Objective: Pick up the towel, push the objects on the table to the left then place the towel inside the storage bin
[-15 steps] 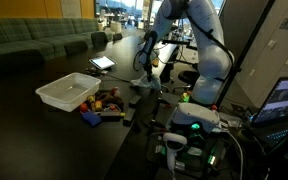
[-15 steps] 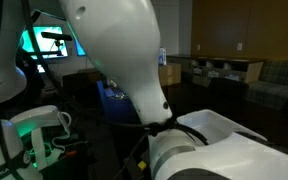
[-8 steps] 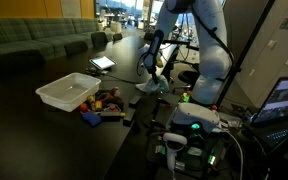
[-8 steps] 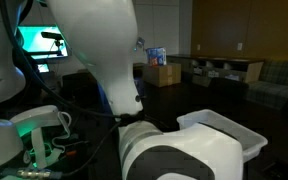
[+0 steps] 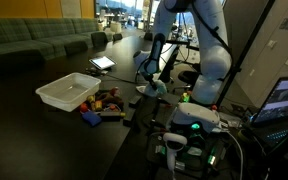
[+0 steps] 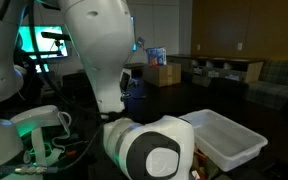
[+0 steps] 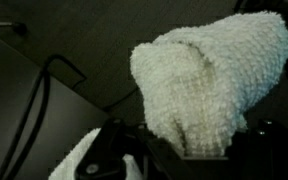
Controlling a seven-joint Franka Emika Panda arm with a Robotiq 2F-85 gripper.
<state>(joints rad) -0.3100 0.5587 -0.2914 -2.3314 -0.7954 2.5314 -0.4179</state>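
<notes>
The gripper (image 5: 150,79) is clamped on the towel (image 5: 153,89). The whitish cloth hangs bunched from between the fingers, low over the table (image 5: 44,130), at the near-arm end of the heap. In the wrist view the towel (image 7: 209,85) fills the upper right as a thick, nubbly fold. It runs down into the dark gripper body at the bottom edge, and a second pale flap shows at lower left.

The fingertips themselves are buried in the cloth and too dark to separate. Whether the towel's lower end touches the tabletop cannot be told in an exterior view, as it is small and blurred.

The objects (image 5: 103,102) lie in a mixed red, yellow and dark heap just beside the towel, between it and the storage bin (image 5: 67,93), which sits apart from the cloth. A flat tablet-like device (image 5: 102,63) lies farther back on the table.

In an exterior view the white arm (image 6: 104,50) and its round joint block most of the frame, but the bin (image 6: 231,141) and some cardboard boxes (image 6: 164,73) show. A dark cable (image 7: 39,100) loops across the table in the wrist view.
</notes>
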